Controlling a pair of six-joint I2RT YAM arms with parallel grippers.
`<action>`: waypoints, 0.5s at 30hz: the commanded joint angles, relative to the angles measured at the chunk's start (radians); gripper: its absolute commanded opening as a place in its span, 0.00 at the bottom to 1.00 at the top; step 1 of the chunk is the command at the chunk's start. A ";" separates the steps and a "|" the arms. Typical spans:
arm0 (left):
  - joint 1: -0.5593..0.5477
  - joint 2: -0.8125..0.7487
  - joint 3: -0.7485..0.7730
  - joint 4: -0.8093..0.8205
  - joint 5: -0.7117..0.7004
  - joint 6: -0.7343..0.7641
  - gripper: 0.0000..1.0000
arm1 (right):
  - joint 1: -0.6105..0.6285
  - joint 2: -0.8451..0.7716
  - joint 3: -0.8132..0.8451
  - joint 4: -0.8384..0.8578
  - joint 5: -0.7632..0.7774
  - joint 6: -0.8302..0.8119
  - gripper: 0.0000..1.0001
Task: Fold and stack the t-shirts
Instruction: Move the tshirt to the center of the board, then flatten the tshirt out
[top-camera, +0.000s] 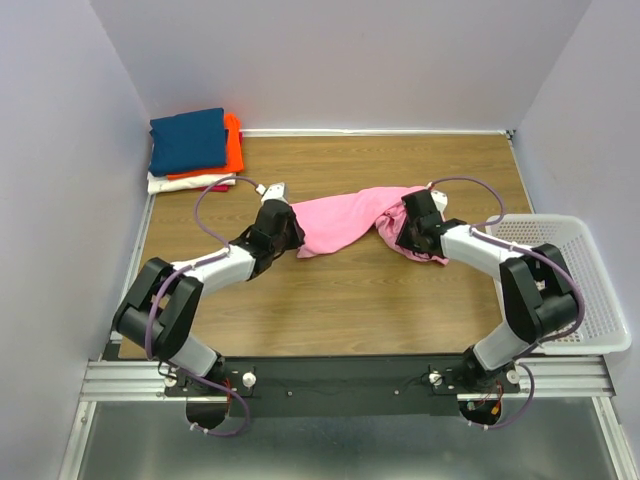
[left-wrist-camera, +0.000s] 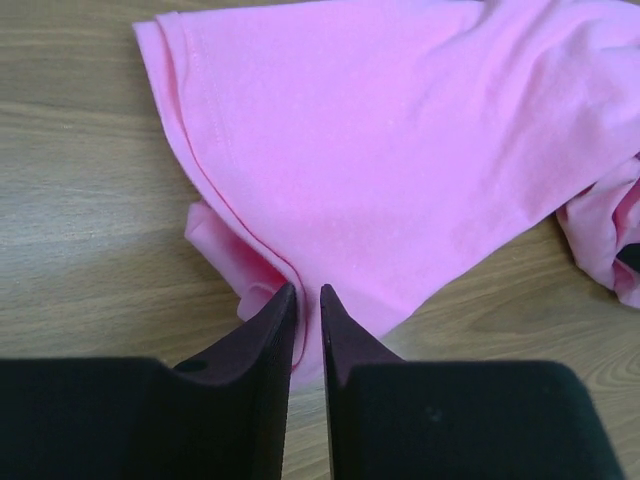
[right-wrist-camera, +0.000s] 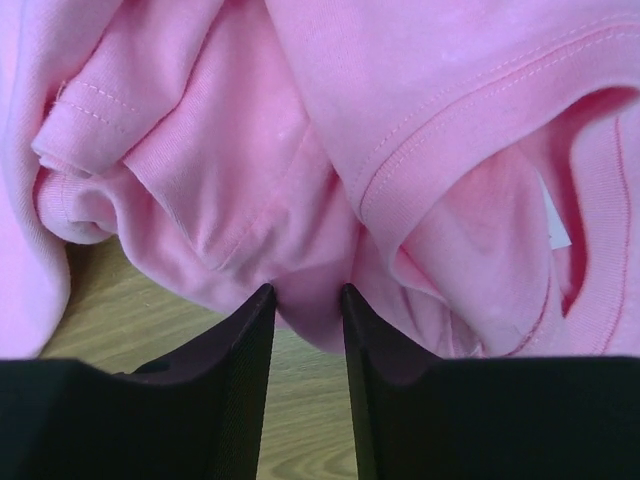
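Observation:
The pink t-shirt (top-camera: 340, 222) lies bunched and stretched across the middle of the wooden table (top-camera: 350, 300), between my two grippers. My left gripper (top-camera: 290, 232) is at its left end; in the left wrist view the gripper (left-wrist-camera: 308, 290) is nearly shut above the hemmed edge of the pink cloth (left-wrist-camera: 400, 150). My right gripper (top-camera: 393, 232) is at the crumpled right end; in the right wrist view the gripper (right-wrist-camera: 305, 292) pinches a thick fold of pink cloth (right-wrist-camera: 300, 150). Folded shirts are stacked at the far left corner: navy blue (top-camera: 188, 140) on orange (top-camera: 233, 145) on white (top-camera: 180, 184).
A white mesh basket (top-camera: 560, 270) stands off the table's right edge, beside my right arm. Grey walls close in the left, back and right sides. The arm bases sit on a black rail at the near edge.

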 joint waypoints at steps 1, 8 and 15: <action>0.004 -0.042 0.028 -0.026 -0.046 0.018 0.23 | 0.009 0.021 0.019 0.019 0.009 0.014 0.34; 0.046 -0.097 0.067 -0.088 -0.040 0.016 0.22 | 0.009 -0.044 0.006 0.014 0.014 0.007 0.00; 0.061 -0.175 0.062 -0.149 -0.050 0.001 0.25 | 0.009 -0.179 -0.004 -0.037 0.030 -0.007 0.00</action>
